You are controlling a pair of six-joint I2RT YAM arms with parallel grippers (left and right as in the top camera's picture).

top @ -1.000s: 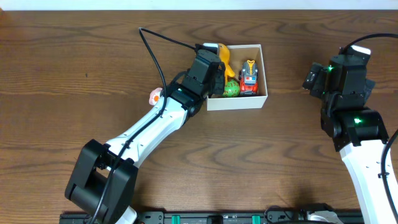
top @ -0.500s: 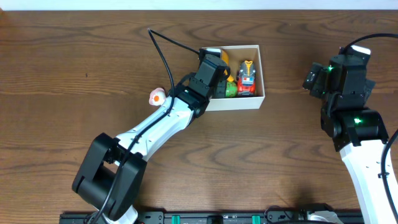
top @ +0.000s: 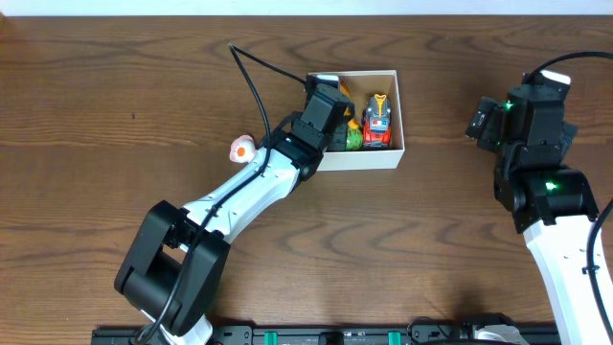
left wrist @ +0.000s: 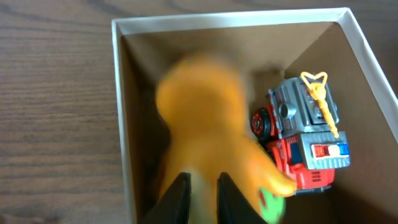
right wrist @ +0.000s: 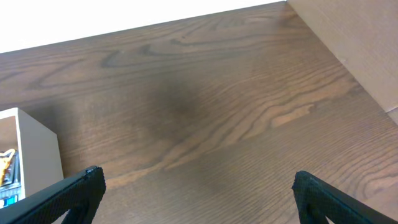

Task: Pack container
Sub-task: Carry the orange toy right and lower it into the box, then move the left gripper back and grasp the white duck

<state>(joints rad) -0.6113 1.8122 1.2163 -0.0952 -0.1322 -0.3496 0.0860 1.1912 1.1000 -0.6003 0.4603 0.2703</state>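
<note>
An orange toy (left wrist: 205, 118) and a fire truck (left wrist: 308, 140) crowd the container (left wrist: 230, 18); open table (top: 450, 115) lies to its right.

A: The orange toy (left wrist: 205, 130)?
B: Blurred, shape unclear (left wrist view); the green toy (left wrist: 272, 205) beside it is cut by the bottom edge.
A: Overhead?
B: The left arm (top: 259, 182) hides the container's (top: 388, 161) left side.

The container (top: 359, 160) is a small square cardboard box with white outer walls and a plain brown inside. It stands upright and lidless on the worktop (top: 115, 96), partly filled, directly beneath the left gripper (left wrist: 201, 185) and well off to the left of the right gripper (right wrist: 196, 186).
</note>
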